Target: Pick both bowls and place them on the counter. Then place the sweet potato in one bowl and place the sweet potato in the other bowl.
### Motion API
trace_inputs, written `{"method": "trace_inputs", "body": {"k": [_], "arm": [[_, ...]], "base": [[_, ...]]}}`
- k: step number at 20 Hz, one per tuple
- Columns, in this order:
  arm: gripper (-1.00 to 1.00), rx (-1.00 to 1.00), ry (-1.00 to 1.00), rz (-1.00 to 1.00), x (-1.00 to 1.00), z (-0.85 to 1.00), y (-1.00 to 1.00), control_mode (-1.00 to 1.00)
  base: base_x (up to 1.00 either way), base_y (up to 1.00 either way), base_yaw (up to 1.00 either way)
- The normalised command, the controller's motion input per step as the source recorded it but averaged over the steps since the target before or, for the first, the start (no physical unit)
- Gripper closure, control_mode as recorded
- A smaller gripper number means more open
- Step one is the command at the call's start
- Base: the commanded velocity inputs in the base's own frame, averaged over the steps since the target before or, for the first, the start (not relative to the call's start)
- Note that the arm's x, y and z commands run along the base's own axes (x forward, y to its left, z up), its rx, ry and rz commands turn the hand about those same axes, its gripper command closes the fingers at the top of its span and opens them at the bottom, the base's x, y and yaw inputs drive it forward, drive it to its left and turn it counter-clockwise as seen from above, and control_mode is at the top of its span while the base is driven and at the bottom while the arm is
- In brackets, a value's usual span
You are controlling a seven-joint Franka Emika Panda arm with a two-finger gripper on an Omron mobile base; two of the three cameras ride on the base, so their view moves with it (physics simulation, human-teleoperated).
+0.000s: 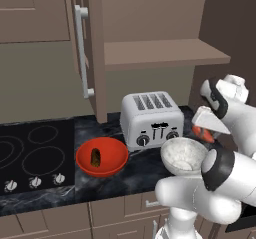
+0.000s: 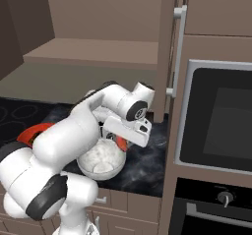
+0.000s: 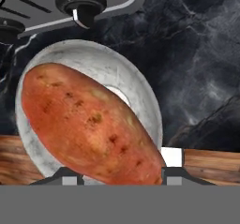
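The glossy red bowl [image 1: 101,156] sits on the black marble-look counter [image 1: 135,175] beside the cooktop, with a dark brown sweet potato [image 1: 95,157] lying in it. To its right, in front of the toaster, stands the grey-white marbled bowl [image 1: 182,154]. My gripper [image 1: 205,132] hangs just above this bowl's far rim, shut on a second, orange-red sweet potato [image 3: 89,124]. In the hand view that potato covers most of the marbled bowl [image 3: 136,82] beneath it, between my fingertips [image 3: 172,170]. The right base view shows the gripper [image 2: 120,141] over the marbled bowl [image 2: 101,161] and a red bowl edge [image 2: 34,131].
A silver toaster [image 1: 151,118] stands close behind both bowls. The black glass cooktop [image 1: 30,153] lies to the left. An open cabinet door [image 1: 87,48] hangs over the counter. A built-in oven [image 2: 216,121] fills the wall to the right.
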Motion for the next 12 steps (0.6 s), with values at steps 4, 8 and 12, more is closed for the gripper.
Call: {"method": "trace_inputs", "body": {"k": [4, 8, 12], "arm": [[1.0, 0.0, -0.02, 0.0, -0.39, 0.07, 0.36, -1.0], [1.0, 0.0, -0.01, 0.0, -0.21, 0.0, 0.5, -1.0], [1.0, 0.0, -0.02, 0.0, -0.18, -0.01, 0.41, -1.0]], "base": [[0.0, 0.0, 0.0], [0.0, 0.0, 0.0], [0.0, 0.0, 0.0]]}}
